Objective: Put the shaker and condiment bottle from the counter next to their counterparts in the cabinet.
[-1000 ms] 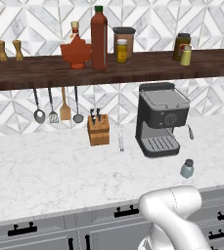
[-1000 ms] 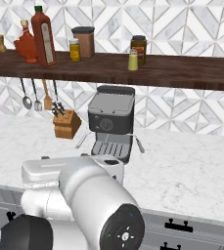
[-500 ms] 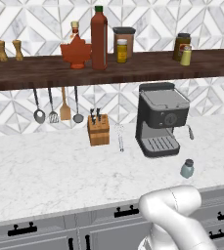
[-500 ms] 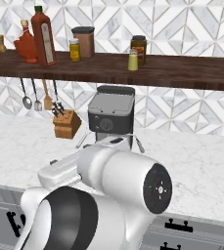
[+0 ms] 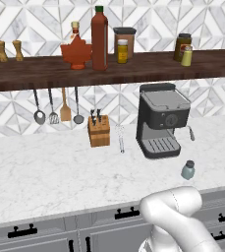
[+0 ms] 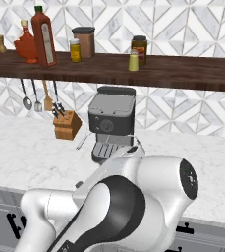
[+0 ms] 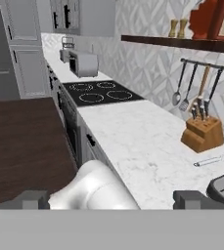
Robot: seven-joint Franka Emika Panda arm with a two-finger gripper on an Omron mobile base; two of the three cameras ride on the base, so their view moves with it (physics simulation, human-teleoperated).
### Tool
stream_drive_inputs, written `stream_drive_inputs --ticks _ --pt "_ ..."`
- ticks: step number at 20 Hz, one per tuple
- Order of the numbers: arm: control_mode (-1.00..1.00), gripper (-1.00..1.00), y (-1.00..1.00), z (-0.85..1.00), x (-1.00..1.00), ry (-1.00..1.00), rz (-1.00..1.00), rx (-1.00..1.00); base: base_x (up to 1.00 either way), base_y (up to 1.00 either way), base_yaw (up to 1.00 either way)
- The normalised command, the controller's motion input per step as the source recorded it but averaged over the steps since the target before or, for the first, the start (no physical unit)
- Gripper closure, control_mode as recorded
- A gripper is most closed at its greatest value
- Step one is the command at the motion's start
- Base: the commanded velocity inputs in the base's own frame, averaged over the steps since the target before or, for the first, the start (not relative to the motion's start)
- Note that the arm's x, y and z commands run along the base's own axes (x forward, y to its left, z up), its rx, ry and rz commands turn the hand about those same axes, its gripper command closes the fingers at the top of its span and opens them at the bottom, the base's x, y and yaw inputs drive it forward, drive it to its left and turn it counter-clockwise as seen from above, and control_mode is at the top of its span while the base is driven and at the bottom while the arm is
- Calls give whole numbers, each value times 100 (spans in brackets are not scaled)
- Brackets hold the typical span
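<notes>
A: Hand (image 7: 111, 200) is empty, fingers spread wide, low at the counter's (image 5: 50, 177) near edge and looking left along it.

B: Bottle (image 5: 99, 38) already stands by the maple one (image 5: 75, 50) on the shelf (image 5: 45, 73).

A: Shaker (image 5: 187, 170) next, right of the coffee machine (image 5: 160, 118). Swing round, approach level, grip below the cap.

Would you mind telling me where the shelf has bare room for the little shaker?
The shelf is bare between the wooden mills and the maple-leaf bottle, and between the yellow jar and the yellow-green shaker. From leaf bottle through tall red bottle to the jars it is crowded.
</notes>
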Motion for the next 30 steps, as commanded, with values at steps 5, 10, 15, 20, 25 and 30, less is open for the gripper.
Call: stream_drive_inputs --ticks 5,10,15,20,25,30 --pt "-100 -100 -1 -7 47 0 0 0 0 0 0" --pt "-100 -100 -5 -36 38 0 0 0 0 0 0" --pt "-100 -100 -16 -47 1 0 1 0 0 0 0" --pt "-100 -100 -1 -16 0 -2 5 0 0 0 0" --pt "-100 -100 0 -25 0 -1 6 0 0 0 0" --pt "-100 -100 0 -7 22 2 1 0 0 0 0"
